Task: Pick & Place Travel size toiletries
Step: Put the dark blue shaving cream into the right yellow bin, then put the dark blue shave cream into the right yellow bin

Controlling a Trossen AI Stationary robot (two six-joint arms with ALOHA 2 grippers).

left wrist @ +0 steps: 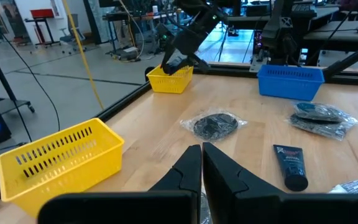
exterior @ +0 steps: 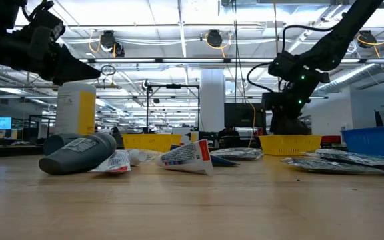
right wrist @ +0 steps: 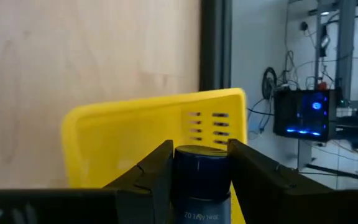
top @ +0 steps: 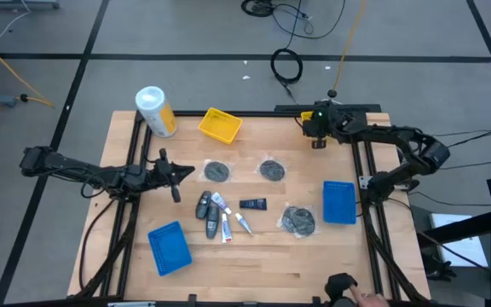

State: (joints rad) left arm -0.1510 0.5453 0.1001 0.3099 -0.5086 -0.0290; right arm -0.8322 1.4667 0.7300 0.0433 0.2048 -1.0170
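My right gripper [right wrist: 201, 152] hangs over a yellow tray [right wrist: 148, 127] at the table's far right corner [top: 317, 141], shut on a black tube. My left gripper [left wrist: 202, 155] is shut and hovers near the table's left side [top: 180, 171], touching nothing. On the table lie four round dark discs in clear wrap [top: 217, 170] [top: 272, 170] [top: 297, 220], two dark bottles [top: 204, 205], white mini tubes [top: 222, 205] and a black tube [top: 253, 204]. My right gripper pinches the black tube between its two fingers, one on each side of the body just behind the cap [right wrist: 201, 163]. The cap end shows between the fingertips. The tube is lifted clear, above the yellow tray.
A second yellow tray [top: 220, 125] and a white-and-yellow canister [top: 156, 111] stand at the far left. Blue trays sit near left [top: 170, 247] and right [top: 339, 202]. A person's hand [top: 366, 298] shows at the near edge. Bare wood lies along the near side.
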